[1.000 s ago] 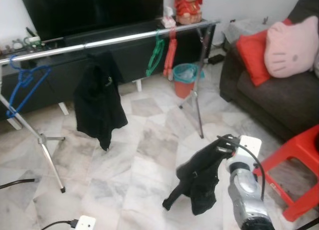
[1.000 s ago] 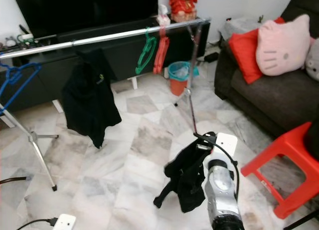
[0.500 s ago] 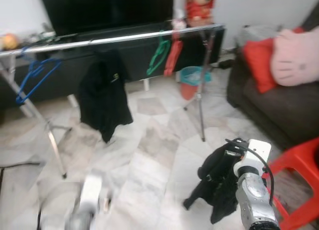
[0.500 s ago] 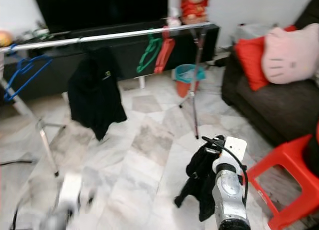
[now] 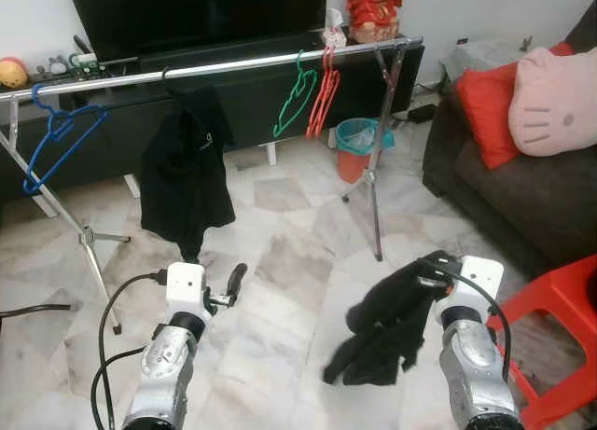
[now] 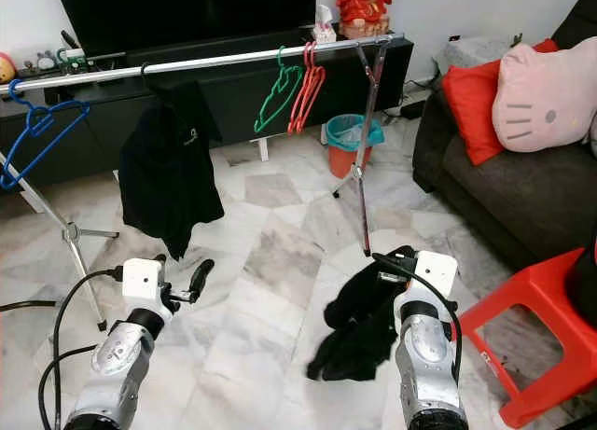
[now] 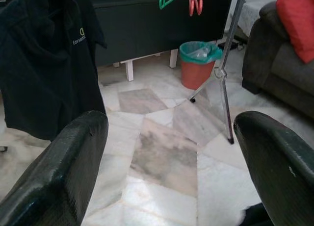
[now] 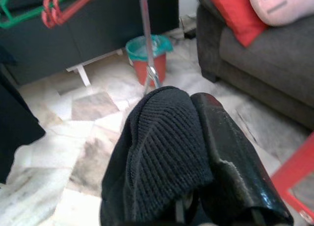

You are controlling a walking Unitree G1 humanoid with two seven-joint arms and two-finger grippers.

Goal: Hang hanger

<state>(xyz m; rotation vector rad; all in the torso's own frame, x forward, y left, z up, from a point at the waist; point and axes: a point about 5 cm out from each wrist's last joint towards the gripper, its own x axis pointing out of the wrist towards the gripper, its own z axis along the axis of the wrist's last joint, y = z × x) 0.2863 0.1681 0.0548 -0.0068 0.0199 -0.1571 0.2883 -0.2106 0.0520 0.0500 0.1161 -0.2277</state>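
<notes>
While beside rail [image 5: 233,68], garment [image 5: 382,323] floorward.

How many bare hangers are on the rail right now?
4: a blue hanger near the rail's left end, and a green hanger beside two red hangers near its right end. The hung black shirt likely hides another.

We cannot see any hanger inside the black garment [image 5: 392,323]; knit cloth hides one right hand [image 8: 196,152] finger.

Red stool [image 5: 558,351], teal-lined bin [image 5: 358,147], perhaps plush cushion [image 5: 557,103]
</notes>
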